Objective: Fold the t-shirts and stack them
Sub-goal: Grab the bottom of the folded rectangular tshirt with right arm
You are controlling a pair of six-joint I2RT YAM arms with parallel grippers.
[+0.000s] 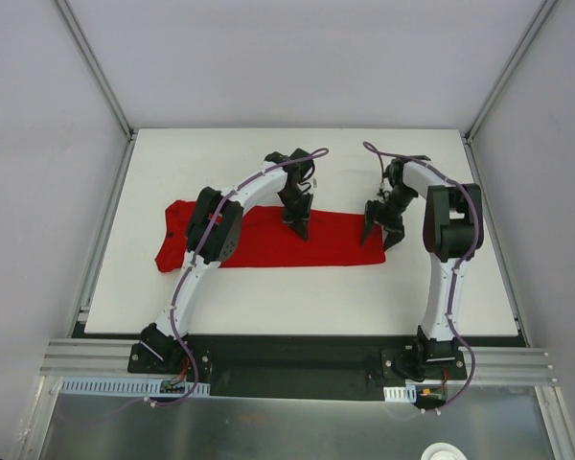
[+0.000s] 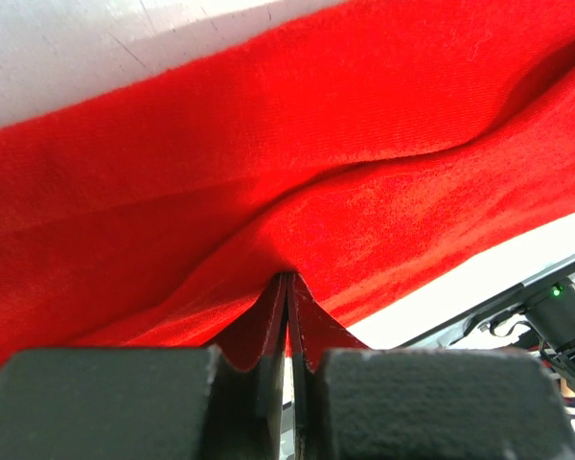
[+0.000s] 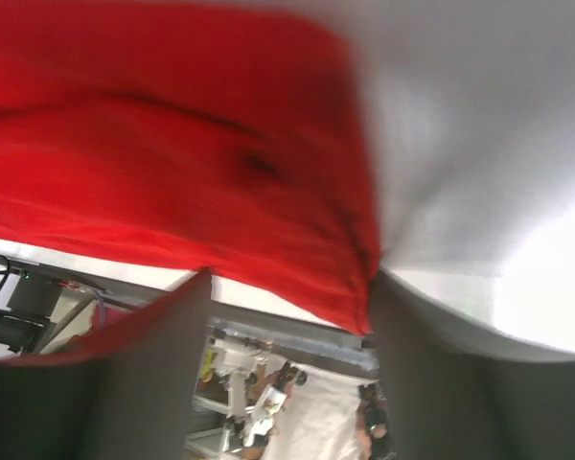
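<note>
Red t-shirt (image 1: 335, 244) tight inside left gripper (image 1: 300, 230).

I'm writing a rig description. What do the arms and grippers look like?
The left arm and right arm have white links with bulky black joint housings, and a purple cable runs along each. The left gripper and right gripper are black, with rough dark grey fingers.

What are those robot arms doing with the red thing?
Two robot arms are working on a red t-shirt that lies in a long band across the white table. The left gripper has pinched a fold of cloth near the shirt's middle, jaws shut on it. The right gripper is at the shirt's right end with its fingers apart, not holding anything yet. It looks like they are getting ready for a fold.
</note>
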